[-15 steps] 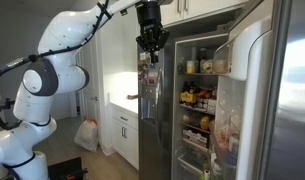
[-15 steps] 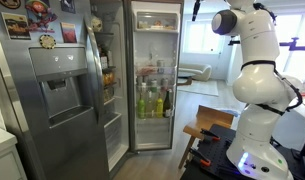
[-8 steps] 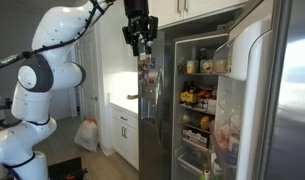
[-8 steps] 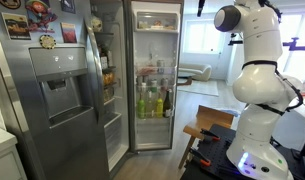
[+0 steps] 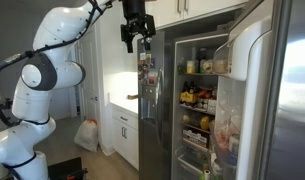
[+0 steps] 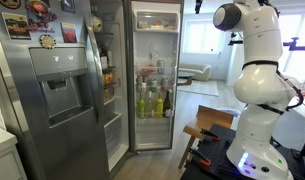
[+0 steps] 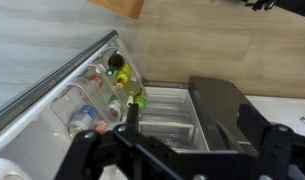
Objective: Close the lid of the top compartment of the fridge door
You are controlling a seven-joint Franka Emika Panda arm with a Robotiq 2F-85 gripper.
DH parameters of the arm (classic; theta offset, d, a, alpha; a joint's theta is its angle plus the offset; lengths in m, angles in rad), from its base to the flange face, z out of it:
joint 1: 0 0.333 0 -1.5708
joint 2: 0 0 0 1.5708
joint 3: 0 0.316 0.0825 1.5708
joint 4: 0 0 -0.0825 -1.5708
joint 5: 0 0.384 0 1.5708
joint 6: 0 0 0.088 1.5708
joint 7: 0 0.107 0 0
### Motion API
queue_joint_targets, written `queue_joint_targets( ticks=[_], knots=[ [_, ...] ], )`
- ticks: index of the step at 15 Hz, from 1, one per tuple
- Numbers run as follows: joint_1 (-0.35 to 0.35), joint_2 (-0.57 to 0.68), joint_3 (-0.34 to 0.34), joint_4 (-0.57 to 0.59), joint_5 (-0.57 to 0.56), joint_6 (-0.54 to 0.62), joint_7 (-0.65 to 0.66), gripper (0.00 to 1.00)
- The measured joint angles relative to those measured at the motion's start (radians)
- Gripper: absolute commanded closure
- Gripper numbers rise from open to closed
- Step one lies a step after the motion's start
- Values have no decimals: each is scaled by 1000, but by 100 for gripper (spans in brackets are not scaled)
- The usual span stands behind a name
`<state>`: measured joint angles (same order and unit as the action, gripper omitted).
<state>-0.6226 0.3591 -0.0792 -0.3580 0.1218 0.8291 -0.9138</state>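
White arm (image 5: 50,62) far left, bent upward. Next, gripper (image 5: 138,42) high near top of dark steel door (image 5: 149,105), jaws spread wide, nothing held. Lit fridge shelves (image 5: 197,95) mid-frame. Far right, fridge door (image 5: 287,110) swung open, top compartment (image 5: 223,58) on upper lining, well apart from gripper. Lid (image 5: 222,46) angle: cannot tell.

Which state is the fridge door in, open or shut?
Open: the fridge door is swung out, with its inner bins of bottles facing the camera in an exterior view.
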Motion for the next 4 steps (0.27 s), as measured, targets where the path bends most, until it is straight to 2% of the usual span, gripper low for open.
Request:
queue_joint_targets(
  ticks=[4],
  knots=[
    [14, 0, 0, 0, 0, -3, 17, 0]
  ],
)
